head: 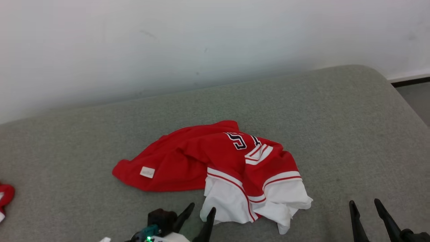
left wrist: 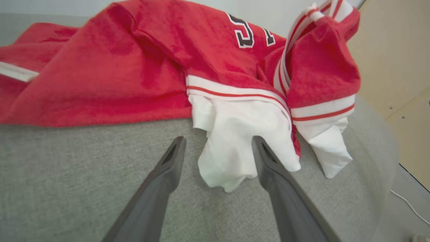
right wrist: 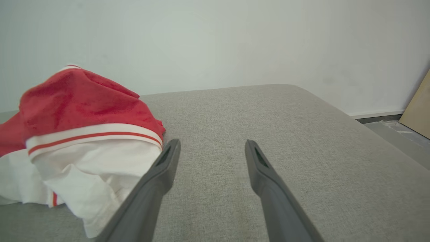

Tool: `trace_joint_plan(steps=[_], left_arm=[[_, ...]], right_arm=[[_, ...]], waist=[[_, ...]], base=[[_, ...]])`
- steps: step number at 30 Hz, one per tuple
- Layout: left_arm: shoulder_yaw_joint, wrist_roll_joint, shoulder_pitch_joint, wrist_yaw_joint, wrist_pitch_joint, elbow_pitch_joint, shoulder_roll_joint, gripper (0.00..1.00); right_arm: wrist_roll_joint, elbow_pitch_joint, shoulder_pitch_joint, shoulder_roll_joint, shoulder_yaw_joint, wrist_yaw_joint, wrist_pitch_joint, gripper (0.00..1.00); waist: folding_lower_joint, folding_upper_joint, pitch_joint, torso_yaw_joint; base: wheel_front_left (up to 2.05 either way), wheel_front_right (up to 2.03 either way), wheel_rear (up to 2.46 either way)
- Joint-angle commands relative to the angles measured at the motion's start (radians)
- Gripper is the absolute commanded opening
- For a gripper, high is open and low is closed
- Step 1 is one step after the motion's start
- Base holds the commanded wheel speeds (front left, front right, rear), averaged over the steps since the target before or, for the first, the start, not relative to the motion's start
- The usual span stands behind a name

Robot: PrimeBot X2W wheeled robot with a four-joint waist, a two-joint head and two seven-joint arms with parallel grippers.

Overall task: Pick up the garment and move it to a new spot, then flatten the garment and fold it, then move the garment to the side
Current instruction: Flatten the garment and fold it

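Just ahead of left claw [head: 202, 206], garment [head: 201, 158]

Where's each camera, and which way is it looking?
Head view: on the head, looking down at the red garment on the cushion; left gripper and right gripper at the bottom.
Left wrist view: on the left arm, facing the garment's white edge between its fingers.
Right wrist view: on the right arm, facing cushion and wall past its fingers.
All share the garment.

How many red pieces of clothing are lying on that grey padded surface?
2. A crumpled red-and-white jersey lies in the middle; a red-and-white cloth scrap peeks in at the head view's left edge, mostly cut off, so its kind is uncertain.
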Motion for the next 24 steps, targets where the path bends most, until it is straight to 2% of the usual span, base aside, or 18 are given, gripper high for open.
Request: trace_joint_plan(steps=[1,9,10,11,12,14,15,19,24], left_arm=[[-0.004,-0.011,-0.037,-0.004,0.011,0.038,0.007,1.0],[-0.022,-0.056,-0.1,-0.012,0.054,0.152,0.021,1.0],[-0.039,-0.063,-0.099,-0.014,0.062,0.157,0.018,0.96],[-0.053,-0.083,-0.097,-0.016,0.071,0.16,0.015,0.36],[-0.073,-0.105,-0.097,-0.017,0.079,0.158,0.013,0.0],[-0.133,-0.156,-0.1,-0.018,0.095,0.133,0.008,0.0],[-0.133,-0.156,-0.1,-0.018,0.095,0.133,0.008,0.0],[-0.221,-0.302,-0.121,-0.018,0.124,0.045,0.018,0.0],[-0.303,-0.507,-0.168,-0.015,0.17,-0.158,0.079,0.0]], right_arm=[[0.004,-0.002,-0.012,0.0,-0.007,-0.003,0.001,1.0],[0.007,-0.011,-0.03,0.01,-0.017,-0.003,0.001,1.0],[0.007,-0.012,-0.031,0.012,-0.018,-0.003,0.001,1.0],[0.006,-0.012,-0.033,0.013,-0.019,-0.003,0.001,1.0],[0.005,-0.013,-0.036,0.015,-0.02,-0.003,0.001,1.0],[0.004,-0.013,-0.04,0.016,-0.02,-0.003,0.001,1.0],[0.004,-0.013,-0.04,0.016,-0.02,-0.003,0.001,1.0],[0.002,-0.008,-0.046,0.017,-0.02,-0.003,0.001,1.0],[0.003,-0.007,-0.047,0.017,-0.024,-0.003,0.001,1.0]], waist=[[0.0,-0.0001,0.037,-0.044],[0.0,-0.0001,0.081,-0.085],[0.0,-0.0001,0.084,-0.087],[0.0,-0.0001,0.087,-0.087],[0.0,-0.0001,0.09,-0.088],[0.0,-0.0001,0.095,-0.089],[0.0,-0.0001,0.095,-0.089],[0.0,-0.0001,0.095,-0.088],[0.0,-0.0001,0.093,-0.08]], base=[[0.0,0.0,0.0],[0.0,0.0,0.0],[0.0,0.0,0.0],[0.0,0.0,0.0],[0.0,0.0,0.0],[0.0,0.0,0.0],[0.0,0.0,0.0],[0.0,0.0,0.0],[0.0,0.0,0.0]])
